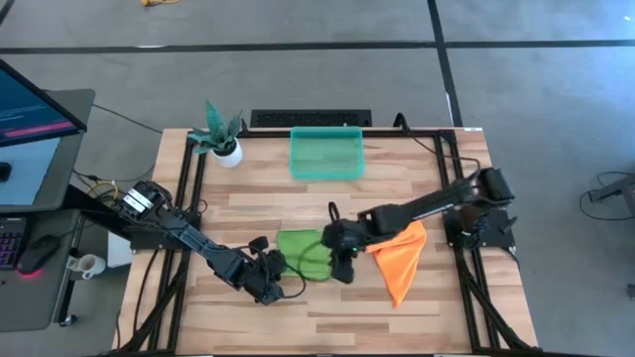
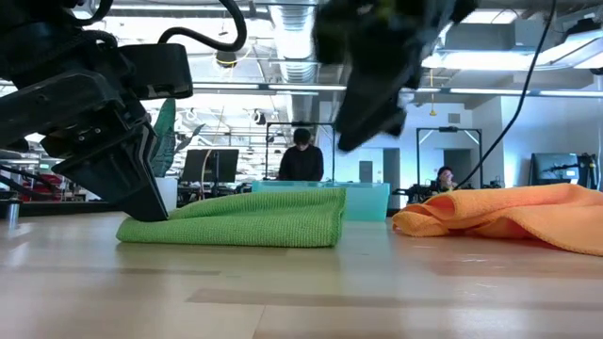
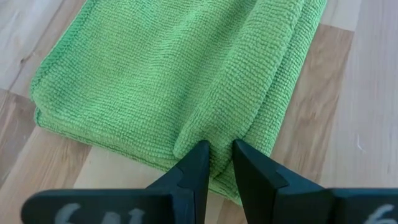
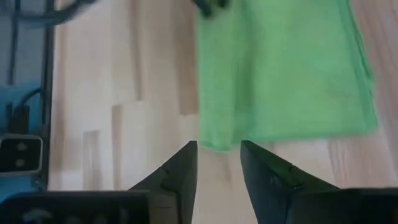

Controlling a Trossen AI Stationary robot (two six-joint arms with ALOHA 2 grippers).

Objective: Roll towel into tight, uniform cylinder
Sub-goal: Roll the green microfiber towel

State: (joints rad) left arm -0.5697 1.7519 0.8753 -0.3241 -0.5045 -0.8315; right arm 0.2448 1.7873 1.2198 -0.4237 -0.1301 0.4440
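Low view puts the left gripper nearest, its tips down at the table on the corner of the green towel. The left wrist view shows its fingers nearly together, pinching a raised ridge of the folded cloth at its edge. The towel lies flat in a few layers on the wood, not yet rolled.

Just past it, the right gripper hangs above the towel's other end, touching nothing; in the right wrist view its fingers stand apart over bare wood, with the towel's edge beyond them.

Beside the green cloth lies a crumpled orange towel, close but apart. Farther back sit a teal tray and a small potted plant.

The likely trouble: the left pinch holds only a narrow ridge, so turning it over may drag one layer and leave the rest behind, giving a loose or cone-shaped roll. With the right gripper free, the far end can slide or skew, and it may catch the orange towel.
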